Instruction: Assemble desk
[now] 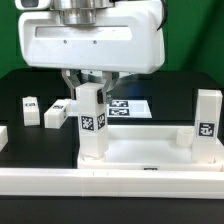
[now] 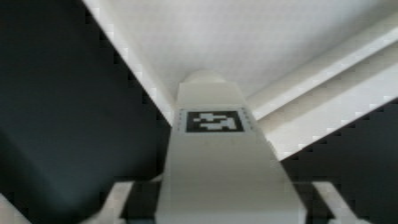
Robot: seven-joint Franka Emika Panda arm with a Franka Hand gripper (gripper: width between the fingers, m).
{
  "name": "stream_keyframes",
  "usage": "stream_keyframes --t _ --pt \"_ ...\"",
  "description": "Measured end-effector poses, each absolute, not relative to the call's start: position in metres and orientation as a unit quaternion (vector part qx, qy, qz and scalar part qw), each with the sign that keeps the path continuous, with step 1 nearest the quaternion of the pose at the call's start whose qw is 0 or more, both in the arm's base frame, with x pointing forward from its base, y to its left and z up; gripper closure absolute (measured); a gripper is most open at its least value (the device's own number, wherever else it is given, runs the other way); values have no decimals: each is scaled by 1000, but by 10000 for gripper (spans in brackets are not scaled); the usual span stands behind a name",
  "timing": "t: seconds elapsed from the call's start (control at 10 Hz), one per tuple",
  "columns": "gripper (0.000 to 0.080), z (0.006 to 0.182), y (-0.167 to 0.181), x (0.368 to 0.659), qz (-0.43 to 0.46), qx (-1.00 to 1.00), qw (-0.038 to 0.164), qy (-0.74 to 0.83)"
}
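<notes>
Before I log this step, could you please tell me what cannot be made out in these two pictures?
- Whether the gripped leg is seated in the tabletop: too small in the exterior view; in the wrist view the leg's own body hides its foot.
- Finger pads of the hand: wrist view, cut off by the picture's edge.
- The marker board: exterior view, partly behind the gripped leg.
- Tags on the loose legs: exterior view, too small to read.
</notes>
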State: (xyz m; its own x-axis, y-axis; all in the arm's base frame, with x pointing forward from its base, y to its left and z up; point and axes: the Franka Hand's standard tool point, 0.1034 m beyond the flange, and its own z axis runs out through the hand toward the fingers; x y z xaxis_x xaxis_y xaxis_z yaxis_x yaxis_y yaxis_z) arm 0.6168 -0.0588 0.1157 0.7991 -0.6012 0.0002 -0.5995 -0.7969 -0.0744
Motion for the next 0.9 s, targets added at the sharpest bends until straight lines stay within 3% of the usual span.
stream_keyframes --t 0.3,0.6,0.7,0.8,0.9 --pt "509 116 -53 617 -7 -905 35 423" --pt "509 116 -53 617 -7 -906 35 421" --pt "318 116 -53 617 -7 -913 33 405" --pt "318 117 -51 618 -8 -923 32 383" --pt "189 117 -52 619 -14 -941 35 335"
